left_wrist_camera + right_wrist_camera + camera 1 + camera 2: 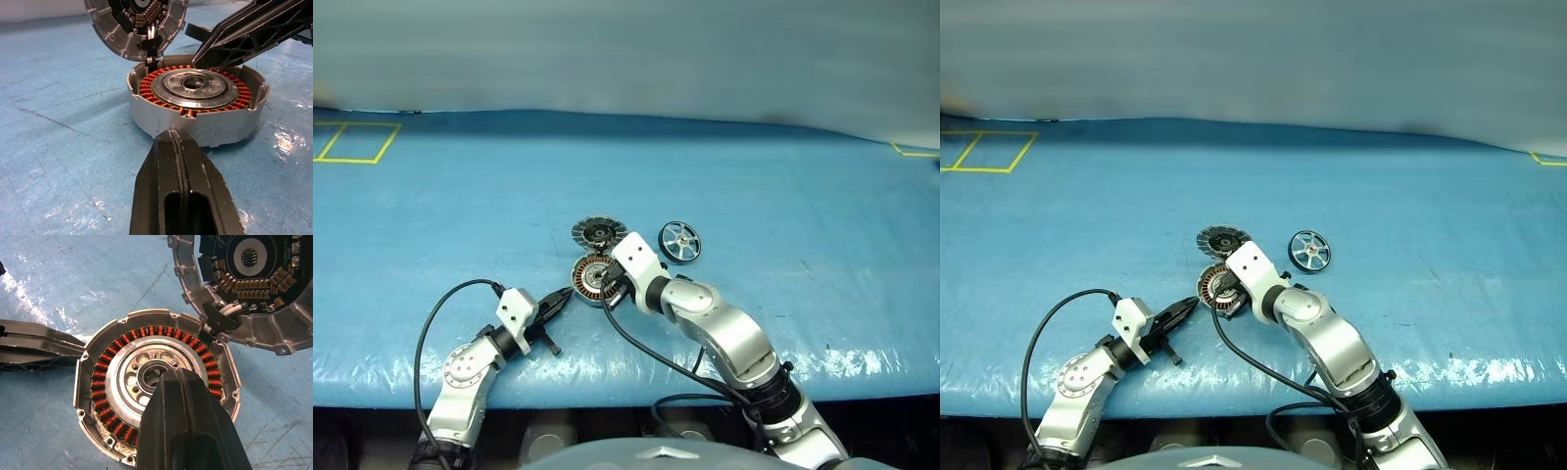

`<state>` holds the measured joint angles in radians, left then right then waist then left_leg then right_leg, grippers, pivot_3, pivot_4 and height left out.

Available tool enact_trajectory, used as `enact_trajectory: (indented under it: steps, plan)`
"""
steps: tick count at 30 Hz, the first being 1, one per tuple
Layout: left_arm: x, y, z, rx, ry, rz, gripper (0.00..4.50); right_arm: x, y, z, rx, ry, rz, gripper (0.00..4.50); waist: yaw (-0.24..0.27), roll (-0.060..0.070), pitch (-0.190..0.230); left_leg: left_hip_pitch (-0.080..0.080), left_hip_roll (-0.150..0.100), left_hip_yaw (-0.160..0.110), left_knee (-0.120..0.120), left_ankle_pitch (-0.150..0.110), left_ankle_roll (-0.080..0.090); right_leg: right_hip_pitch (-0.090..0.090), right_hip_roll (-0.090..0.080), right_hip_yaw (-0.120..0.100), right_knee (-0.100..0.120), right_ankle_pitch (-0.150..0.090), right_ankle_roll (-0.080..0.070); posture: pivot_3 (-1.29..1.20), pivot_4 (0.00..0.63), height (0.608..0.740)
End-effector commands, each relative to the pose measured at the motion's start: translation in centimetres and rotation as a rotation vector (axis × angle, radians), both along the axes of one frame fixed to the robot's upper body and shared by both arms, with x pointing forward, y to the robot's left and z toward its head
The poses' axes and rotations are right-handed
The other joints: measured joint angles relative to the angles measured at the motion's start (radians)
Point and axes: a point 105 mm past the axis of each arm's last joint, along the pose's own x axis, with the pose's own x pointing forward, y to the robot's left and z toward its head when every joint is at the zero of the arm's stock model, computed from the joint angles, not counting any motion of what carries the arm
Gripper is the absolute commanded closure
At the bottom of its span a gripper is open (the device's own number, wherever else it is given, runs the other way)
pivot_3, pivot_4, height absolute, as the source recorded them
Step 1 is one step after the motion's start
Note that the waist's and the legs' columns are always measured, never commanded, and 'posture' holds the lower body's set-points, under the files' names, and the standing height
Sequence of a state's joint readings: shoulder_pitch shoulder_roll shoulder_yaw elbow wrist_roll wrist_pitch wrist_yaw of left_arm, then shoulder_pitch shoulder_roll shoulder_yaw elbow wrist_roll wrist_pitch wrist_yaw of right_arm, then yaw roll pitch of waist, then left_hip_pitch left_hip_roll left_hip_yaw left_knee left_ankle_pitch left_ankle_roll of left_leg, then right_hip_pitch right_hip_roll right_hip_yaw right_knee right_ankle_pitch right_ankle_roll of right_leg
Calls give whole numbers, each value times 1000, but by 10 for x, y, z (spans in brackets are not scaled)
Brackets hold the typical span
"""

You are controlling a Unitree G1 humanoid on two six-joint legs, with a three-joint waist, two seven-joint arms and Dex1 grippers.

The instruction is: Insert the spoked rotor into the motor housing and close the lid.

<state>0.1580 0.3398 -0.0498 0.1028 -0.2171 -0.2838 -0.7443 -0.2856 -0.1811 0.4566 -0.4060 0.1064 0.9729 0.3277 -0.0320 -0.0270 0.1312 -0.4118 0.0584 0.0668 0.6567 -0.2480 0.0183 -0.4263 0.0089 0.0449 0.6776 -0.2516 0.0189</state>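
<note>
Both grippers are seen closed and empty: the right gripper (188,396) is poised directly above the motor housing (156,396), the left gripper (182,161) held just beside its wall. Beyond the housing, the lid (598,232) is leaned against its rim, and the spoked rotor (679,241) is lain apart on the table (803,196).

no readable text, labels, brands or numbers anywhere

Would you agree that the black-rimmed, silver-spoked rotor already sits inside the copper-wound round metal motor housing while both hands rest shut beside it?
Not quite: the black-rimmed, silver-spoked rotor lies apart on the blue table, as the left eye view shows. The copper-wound round metal motor housing holds no rotor. Both the left hand and the right hand are shut beside it.
</note>
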Motion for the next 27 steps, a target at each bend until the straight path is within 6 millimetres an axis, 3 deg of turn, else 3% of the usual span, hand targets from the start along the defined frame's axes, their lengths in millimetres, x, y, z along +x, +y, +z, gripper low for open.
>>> enact_trajectory:
  steps: [1, 15, 27]
  plan:
    - [-1, -3, 1, -2, 0, -16, 4500, -3, 2, 7, 15, -18, 17, 4487, 0, 0, 0, 0, 0, 0, 0, 0, 0, 0, 0, 0, 0, 0, 0, 0, 150, 740]
    - [-1, -3, 2, -5, -4, -13, 4500, -7, 4, 0, -15, 4, 51, 4487, -1, 0, 0, 0, 0, 0, 0, 0, 0, 0, 0, 0, 0, 0, 0, 0, 150, 740]
    - [-2, -3, 0, -6, 6, -13, 4500, -3, 13, 11, 51, -18, 32, 4487, -4, 0, 0, 0, 0, 0, 2, 0, 0, 0, 0, 0, 1, 0, 0, 0, 150, 740]
